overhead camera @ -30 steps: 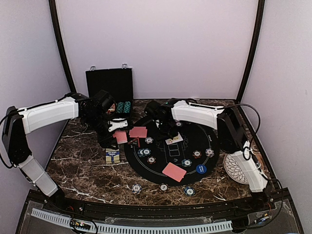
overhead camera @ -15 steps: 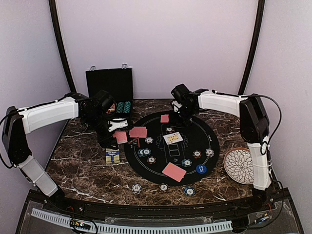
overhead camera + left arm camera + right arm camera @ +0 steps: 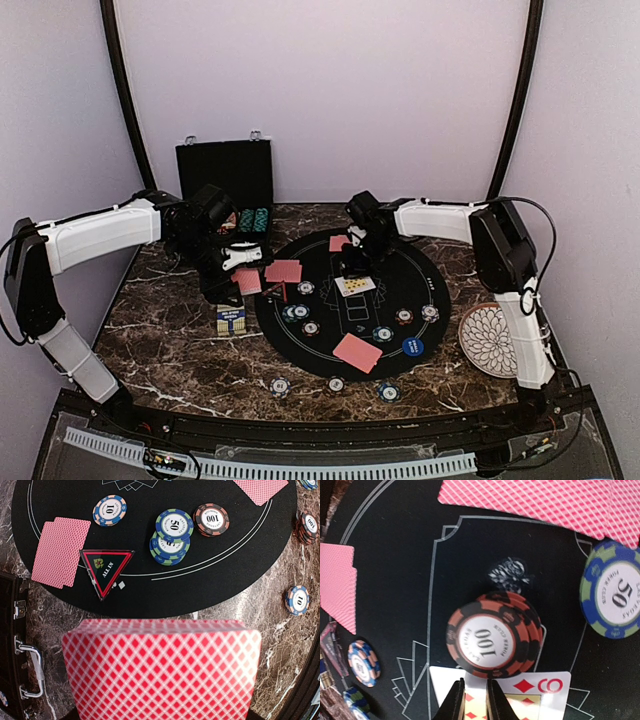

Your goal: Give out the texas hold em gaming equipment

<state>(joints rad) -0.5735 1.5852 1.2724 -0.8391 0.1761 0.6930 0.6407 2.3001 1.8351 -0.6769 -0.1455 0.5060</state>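
My left gripper point(image 3: 238, 266) is shut on a deck of red-backed cards point(image 3: 160, 670), which hides its fingers in the left wrist view. Beyond the deck lie the red triangle token point(image 3: 106, 570), two cards point(image 3: 60, 552) and 50 chips point(image 3: 172, 532). Over the black mat's point(image 3: 440, 285) centre hangs my right gripper point(image 3: 475, 681), open only by a narrow slit with nothing in it. Its tips are above a face-up diamond card point(image 3: 530, 692), right beside a stack of 100 chips point(image 3: 492, 639). A blue marker disc point(image 3: 413, 347) lies on the mat's near right.
An open black case point(image 3: 225, 172) with a chip rack point(image 3: 252, 218) stands at the back left. A card box point(image 3: 231, 320) lies left of the mat, and a white patterned plate point(image 3: 485, 340) at the right. Loose chips point(image 3: 336, 384) lie near the front edge.
The right arm left the mat's centre, swung to the back of the mat, then came forward over the centre. Its jaws narrowed. A card now shows at the mat's back. The left arm held still.
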